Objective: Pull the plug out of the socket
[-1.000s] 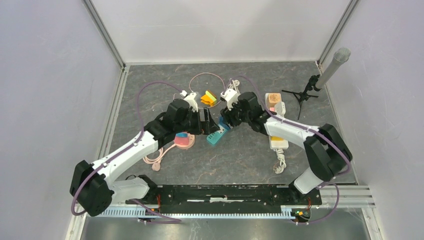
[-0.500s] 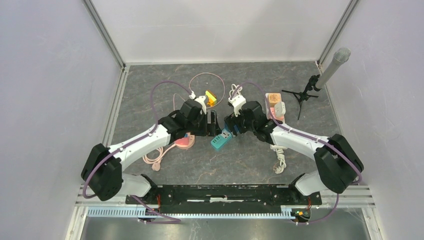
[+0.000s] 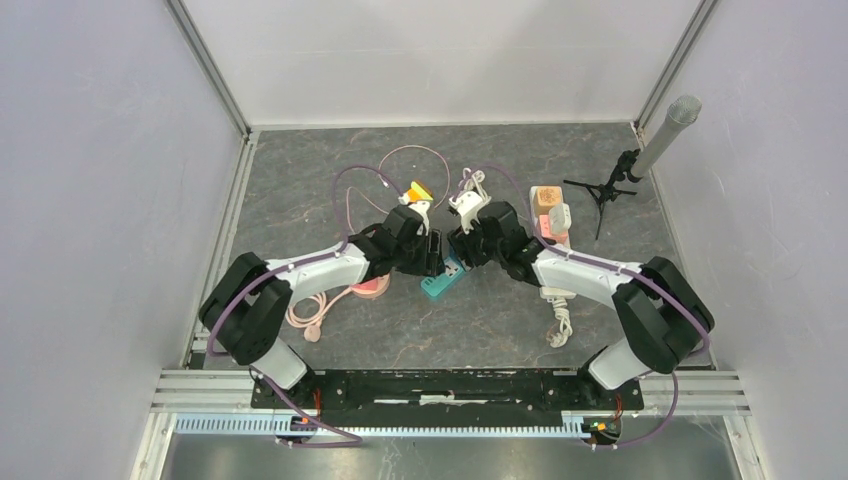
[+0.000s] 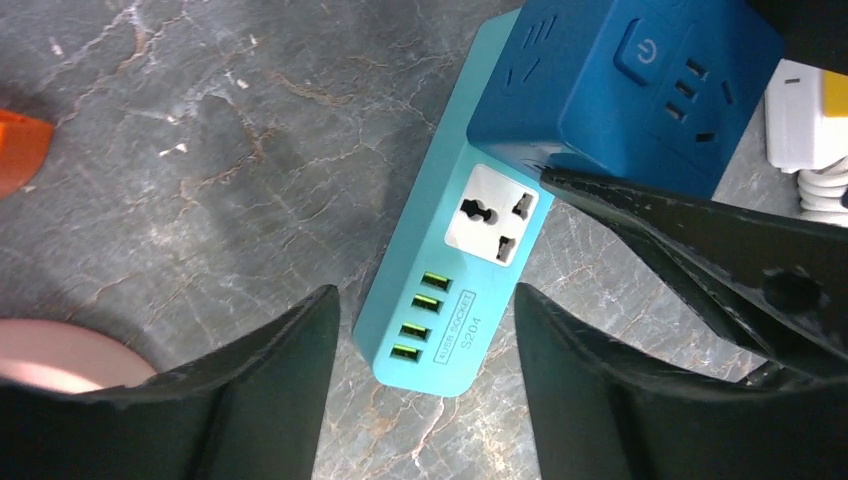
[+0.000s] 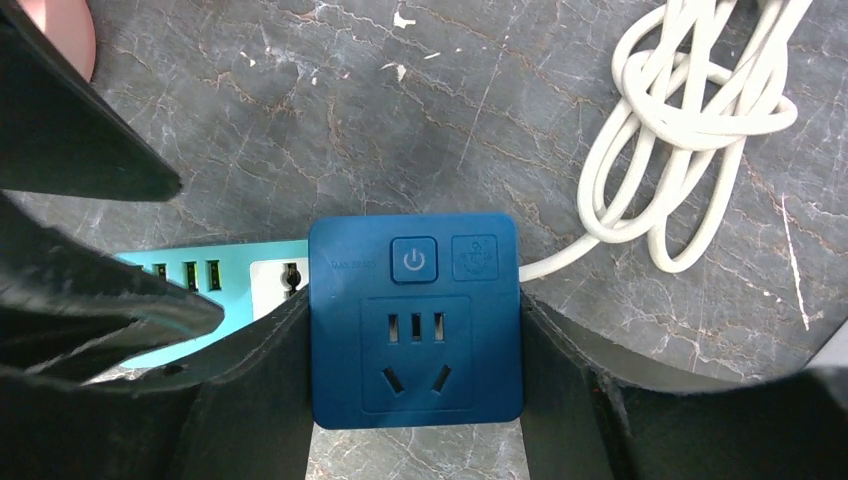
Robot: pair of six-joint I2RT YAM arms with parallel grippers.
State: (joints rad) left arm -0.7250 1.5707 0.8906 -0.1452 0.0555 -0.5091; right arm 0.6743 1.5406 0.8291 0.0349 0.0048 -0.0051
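Two hard, likely tight-fitting blocks: my right gripper (image 5: 415,300) pinches the plug's (image 5: 415,370) flat sides, my left gripper (image 4: 425,290) spreads astride the socket (image 4: 395,310).

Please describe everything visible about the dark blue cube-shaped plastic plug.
The dark blue cube-shaped plastic plug has a power button, a logo and pin slots on its top face. It sits on one end of the turquoise plastic power strip, beside its white socket. The right gripper presses both sides with black fingers.

Table (image 3: 300,180) top was dark grey, marbled. Plain white walls (image 3: 440,60) enclosed three sides, with aluminium posts (image 3: 208,68) at the back corners. Lighting was even.
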